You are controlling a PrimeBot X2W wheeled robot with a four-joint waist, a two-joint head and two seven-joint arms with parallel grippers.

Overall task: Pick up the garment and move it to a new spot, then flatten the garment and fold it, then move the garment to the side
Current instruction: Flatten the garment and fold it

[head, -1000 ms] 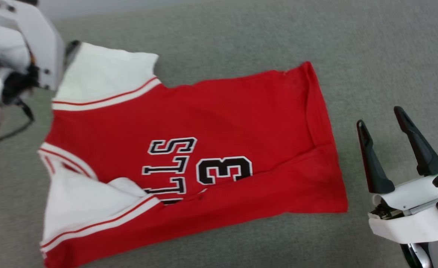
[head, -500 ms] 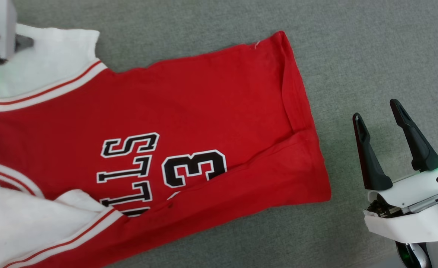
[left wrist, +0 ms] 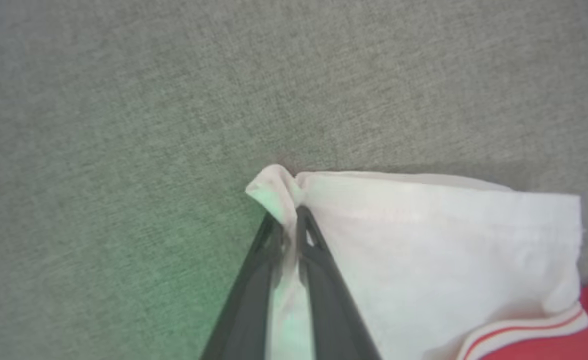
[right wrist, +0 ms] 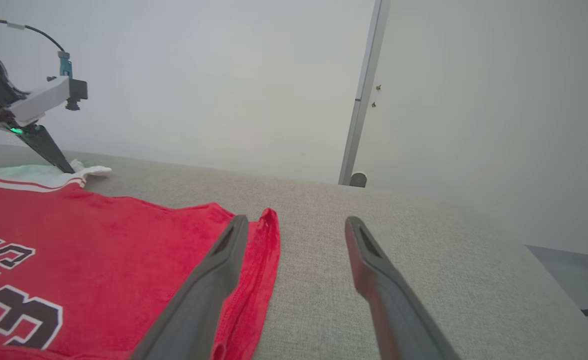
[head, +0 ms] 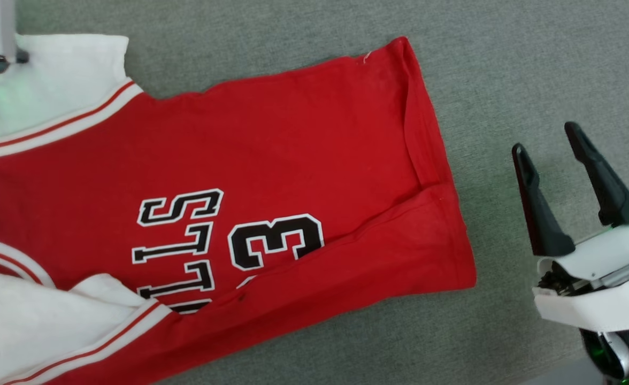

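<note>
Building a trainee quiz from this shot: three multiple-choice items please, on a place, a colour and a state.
1. Where is the right pincer? A. On the lettering B. Beside the hem of the jersey, over the grey surface C. On a sleeve
2. Sleeve colour? A. Black B. Blue C. White
3. The left pincer is: A. Closed on a sleeve corner B. Wide open C. Gripping the hem
Key: B, it stands clear of the hem; C, white with red stripes; A, cloth bunches between its fingers.

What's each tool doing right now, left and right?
Left tool: closed, pinching a white sleeve corner of the garment.
Right tool: open, holding nothing, beside the garment's hem.
</note>
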